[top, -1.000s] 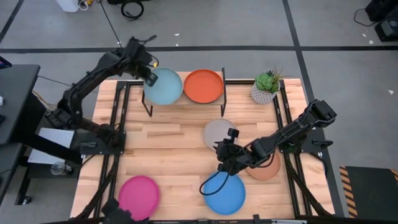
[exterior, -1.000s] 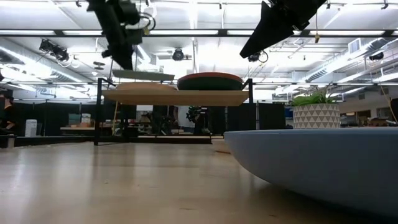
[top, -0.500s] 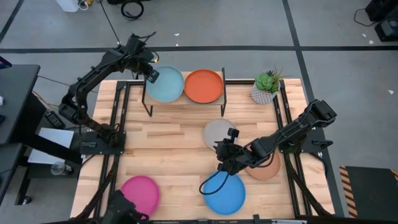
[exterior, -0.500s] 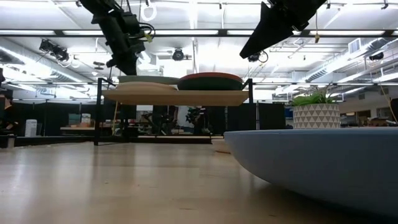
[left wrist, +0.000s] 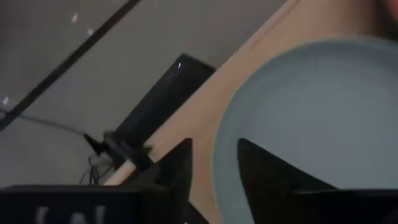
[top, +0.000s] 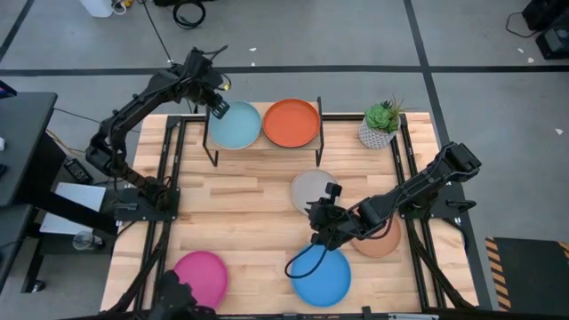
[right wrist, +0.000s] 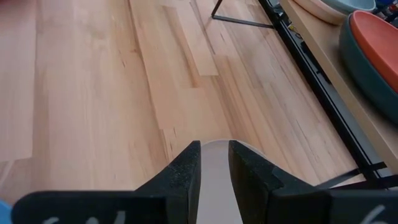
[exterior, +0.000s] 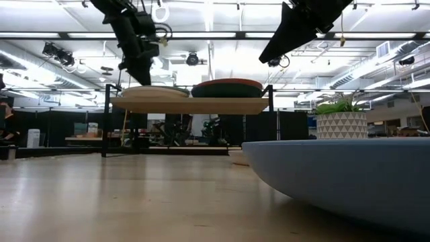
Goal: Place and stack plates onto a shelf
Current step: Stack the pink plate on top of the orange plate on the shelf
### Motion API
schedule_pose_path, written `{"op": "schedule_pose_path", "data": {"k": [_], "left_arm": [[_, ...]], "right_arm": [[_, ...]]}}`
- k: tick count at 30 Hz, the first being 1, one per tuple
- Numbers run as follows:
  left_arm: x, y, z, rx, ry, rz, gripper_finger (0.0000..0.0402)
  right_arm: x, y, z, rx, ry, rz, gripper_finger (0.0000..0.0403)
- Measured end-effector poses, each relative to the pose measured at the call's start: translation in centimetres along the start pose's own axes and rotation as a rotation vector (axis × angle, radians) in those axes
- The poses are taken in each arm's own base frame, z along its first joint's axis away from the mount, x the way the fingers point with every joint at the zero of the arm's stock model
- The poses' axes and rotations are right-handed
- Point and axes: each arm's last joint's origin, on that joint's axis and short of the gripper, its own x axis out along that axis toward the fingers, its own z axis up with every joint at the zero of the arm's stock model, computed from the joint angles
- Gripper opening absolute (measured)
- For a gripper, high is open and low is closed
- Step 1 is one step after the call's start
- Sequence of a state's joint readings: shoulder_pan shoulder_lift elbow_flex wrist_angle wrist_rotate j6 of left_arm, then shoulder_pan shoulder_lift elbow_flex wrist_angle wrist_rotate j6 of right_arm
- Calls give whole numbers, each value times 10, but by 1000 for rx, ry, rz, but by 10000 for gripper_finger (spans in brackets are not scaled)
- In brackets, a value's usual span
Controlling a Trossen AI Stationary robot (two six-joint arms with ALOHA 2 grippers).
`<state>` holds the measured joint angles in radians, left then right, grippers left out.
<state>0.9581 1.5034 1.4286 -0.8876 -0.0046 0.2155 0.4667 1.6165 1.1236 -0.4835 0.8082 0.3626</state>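
Note:
The light teal plate (top: 236,125) lies in the cream-pink plate (exterior: 149,93) on the left half of the shelf (top: 264,149). The orange plate (top: 291,123) lies in the dark teal plate (right wrist: 373,59) on the right half. My left gripper (top: 217,108) is open at the light teal plate's far-left rim (left wrist: 219,155), one finger on either side of it. My right gripper (top: 318,222) is open by a narrow gap and hovers over the grey plate (top: 311,188) on the table. The tan-brown plate (top: 380,242) lies under the right arm.
The blue plate (top: 322,276) and the magenta plate (top: 199,276) lie near the table's near edge. A potted plant (top: 380,124) stands at the far right, beside the shelf. Bare wood lies between the shelf and the near plates.
My left gripper has come down a little at the shelf's far-left corner. The light teal plate, which hung slightly tilted above the cream-pink plate, now lies flat in it. My right arm has kept still.

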Motion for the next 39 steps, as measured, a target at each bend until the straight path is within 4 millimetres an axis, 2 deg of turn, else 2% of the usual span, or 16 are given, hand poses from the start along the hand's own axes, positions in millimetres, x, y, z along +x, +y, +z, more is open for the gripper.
{"op": "schedule_pose_path", "data": {"k": [3,5,7,10,13,17,22,27,30,35,39], "left_arm": [[-16,-2,10,38,-74,-61,166],[-31,-11,16,108,-128,-142,176],[-47,-28,12,224,-156,-264,178],[-67,-66,-5,411,-145,-431,173],[-76,-107,-31,529,-71,-518,166],[-84,-153,-74,581,20,-634,163],[-71,-203,-139,598,187,-674,162],[-58,-243,-198,611,262,-675,162],[-59,-265,-226,612,273,-728,162],[-66,-292,-257,635,245,-707,162],[-63,-307,-276,686,237,-675,162]], "right_arm": [[1,-1,0,2,1,-3,89],[1,-1,0,0,4,-4,89],[1,-1,0,-4,7,-5,89],[1,-1,-1,-9,12,-8,89],[2,-3,-1,-8,13,-22,89],[5,-6,0,-8,18,-31,89],[7,-8,0,-13,24,-31,89],[7,-8,1,-12,22,-28,89],[7,-7,1,-7,18,-24,89],[7,-6,2,4,15,-1,89],[7,-6,3,9,8,4,89]]}}
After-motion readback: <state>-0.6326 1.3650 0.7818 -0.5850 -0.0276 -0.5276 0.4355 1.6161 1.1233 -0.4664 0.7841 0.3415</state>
